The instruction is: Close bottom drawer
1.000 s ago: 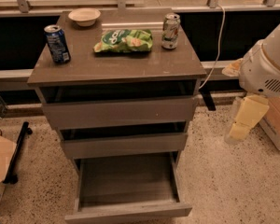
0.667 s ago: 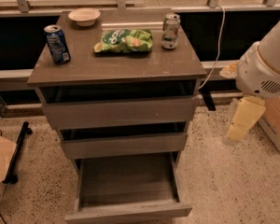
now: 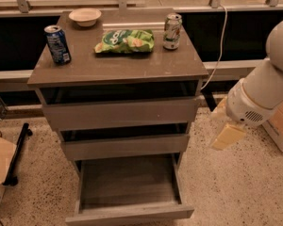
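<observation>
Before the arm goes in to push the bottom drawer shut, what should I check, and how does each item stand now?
1. bottom drawer pulled out and needing the push: ok.
2. Nothing in its tray to jam it: ok, only its bare bottom panel shows.
3. gripper lined up with the drawer front: not ok, it hangs to the right of the cabinet, apart from it.
4. Floor in front of the drawer front free: cannot tell, out of view.
5. blue can, silver can, chip bag and bowl settled on top: ok.
</observation>
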Controlling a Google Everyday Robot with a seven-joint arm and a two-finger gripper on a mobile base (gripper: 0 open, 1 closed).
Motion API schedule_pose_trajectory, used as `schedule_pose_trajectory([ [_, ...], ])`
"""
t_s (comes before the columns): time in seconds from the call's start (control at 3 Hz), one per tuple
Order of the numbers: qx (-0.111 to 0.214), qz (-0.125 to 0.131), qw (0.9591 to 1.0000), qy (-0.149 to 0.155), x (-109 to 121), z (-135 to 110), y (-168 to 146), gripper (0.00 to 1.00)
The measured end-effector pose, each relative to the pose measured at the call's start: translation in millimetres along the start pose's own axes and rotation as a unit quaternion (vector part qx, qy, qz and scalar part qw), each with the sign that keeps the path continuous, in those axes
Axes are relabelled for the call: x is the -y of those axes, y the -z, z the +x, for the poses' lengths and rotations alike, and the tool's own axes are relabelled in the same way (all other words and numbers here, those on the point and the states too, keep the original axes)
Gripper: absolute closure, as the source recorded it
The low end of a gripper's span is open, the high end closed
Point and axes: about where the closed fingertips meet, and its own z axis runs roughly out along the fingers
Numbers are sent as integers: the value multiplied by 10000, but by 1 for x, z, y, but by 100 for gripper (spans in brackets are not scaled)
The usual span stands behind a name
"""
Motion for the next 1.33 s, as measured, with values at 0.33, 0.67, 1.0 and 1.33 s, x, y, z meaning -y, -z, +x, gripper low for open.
schedule_pose_trajectory([
  [0.33, -53, -317, 9995, 11, -4, 25, -58, 65],
  [0.67, -50, -330, 9994, 9, -5, 25, -59, 88],
  [1.0, 92, -413, 9990, -143, -11, 30, -76, 100],
  [1.33, 202, -601, 9971, -418, -21, 39, -133, 100],
])
